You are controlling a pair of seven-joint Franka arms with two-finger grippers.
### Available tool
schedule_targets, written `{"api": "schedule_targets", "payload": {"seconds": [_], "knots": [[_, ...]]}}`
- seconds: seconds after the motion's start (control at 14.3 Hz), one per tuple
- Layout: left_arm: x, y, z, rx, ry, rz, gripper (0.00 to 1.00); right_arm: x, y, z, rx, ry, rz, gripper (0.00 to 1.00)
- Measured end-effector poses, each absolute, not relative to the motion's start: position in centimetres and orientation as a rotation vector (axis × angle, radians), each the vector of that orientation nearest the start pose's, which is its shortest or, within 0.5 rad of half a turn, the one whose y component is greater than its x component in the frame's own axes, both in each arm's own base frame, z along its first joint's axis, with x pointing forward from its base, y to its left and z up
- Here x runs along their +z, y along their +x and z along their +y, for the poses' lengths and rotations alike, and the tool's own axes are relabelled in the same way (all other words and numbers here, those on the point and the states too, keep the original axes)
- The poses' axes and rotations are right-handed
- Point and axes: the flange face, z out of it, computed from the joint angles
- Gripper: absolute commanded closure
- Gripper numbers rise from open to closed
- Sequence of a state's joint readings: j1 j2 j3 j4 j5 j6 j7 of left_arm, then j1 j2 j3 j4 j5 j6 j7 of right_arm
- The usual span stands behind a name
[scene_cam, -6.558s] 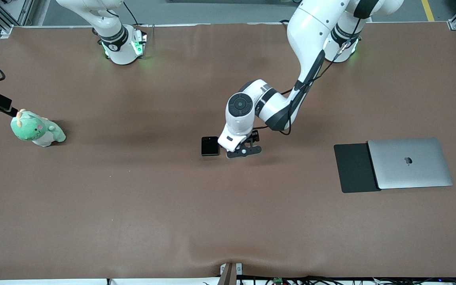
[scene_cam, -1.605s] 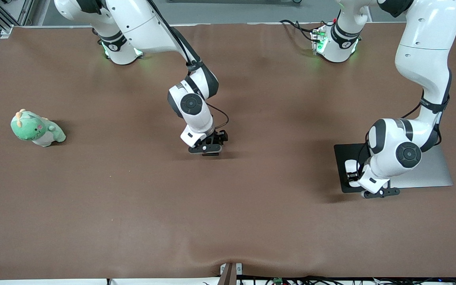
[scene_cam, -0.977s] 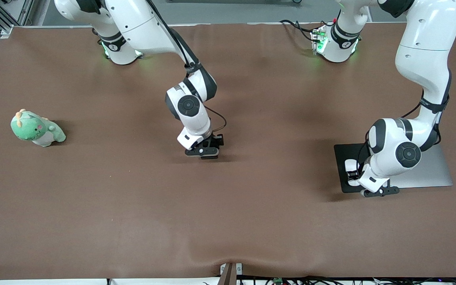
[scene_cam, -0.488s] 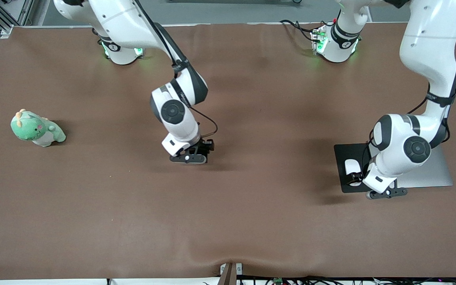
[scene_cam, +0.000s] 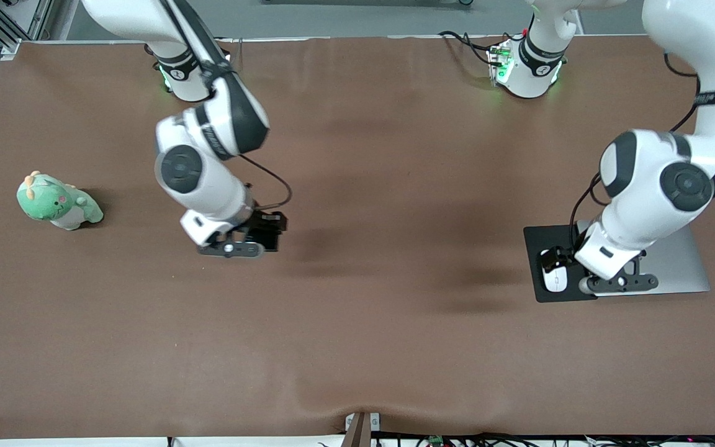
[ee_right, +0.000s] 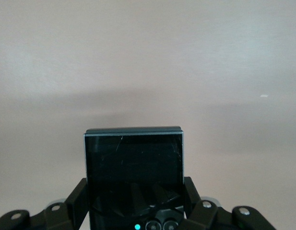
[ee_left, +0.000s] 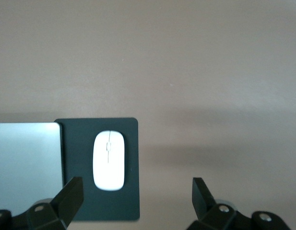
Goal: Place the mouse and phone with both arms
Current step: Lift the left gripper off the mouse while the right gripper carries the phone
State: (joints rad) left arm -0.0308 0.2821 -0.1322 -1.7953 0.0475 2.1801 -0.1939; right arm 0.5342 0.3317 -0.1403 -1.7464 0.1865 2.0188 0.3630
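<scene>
Phone carried, mouse set down
Right claw [ee_right: 133, 211] grips the phone [ee_right: 133, 167] above mid-tabletop [scene_cam: 357, 341] – left claw [ee_left: 138, 199], fingers spread, hangs over the mouse [ee_left: 108, 159] on its black mat [ee_left: 131, 191]

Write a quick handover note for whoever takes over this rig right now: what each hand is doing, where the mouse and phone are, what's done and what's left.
Left hand: open, empty, above the mat beside the laptop.
Right hand: shut on the phone, carrying it in the air over bare table, between the table's middle and the green plush toy.
Mouse: lying on the mat, released. That part looks done.
Left: set the phone down and let go.
</scene>
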Motion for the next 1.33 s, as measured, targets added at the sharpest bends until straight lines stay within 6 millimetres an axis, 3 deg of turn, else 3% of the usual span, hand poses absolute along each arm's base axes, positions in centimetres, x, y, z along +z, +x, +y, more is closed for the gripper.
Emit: {"api": "schedule_targets", "payload": {"seconds": [0.28, 0.56, 0.91, 1.33], "knots": [[47.8, 60.7, -11.6, -0.126, -3.14, -0.009, 0.0, 41.0, 58.2, 19.2, 0.288, -3.073, -0.044, 1.0], [52.4, 58.6, -13.9, -0.139, -3.138, -0.032, 0.0, 43.1, 57.8, 10.5, 0.437, -3.113, -0.096, 1.0], [55.1, 57.0, -14.4, -0.148, -3.13, -0.04, 0.0, 45.7, 57.7, 0.9, 0.416, -3.121, -0.019, 1.0], [56.1, 56.1, -14.2, -0.117, -3.149, -0.06, 0.0, 45.6, 57.6, -6.8, 0.345, -3.103, -0.027, 1.0]]}}
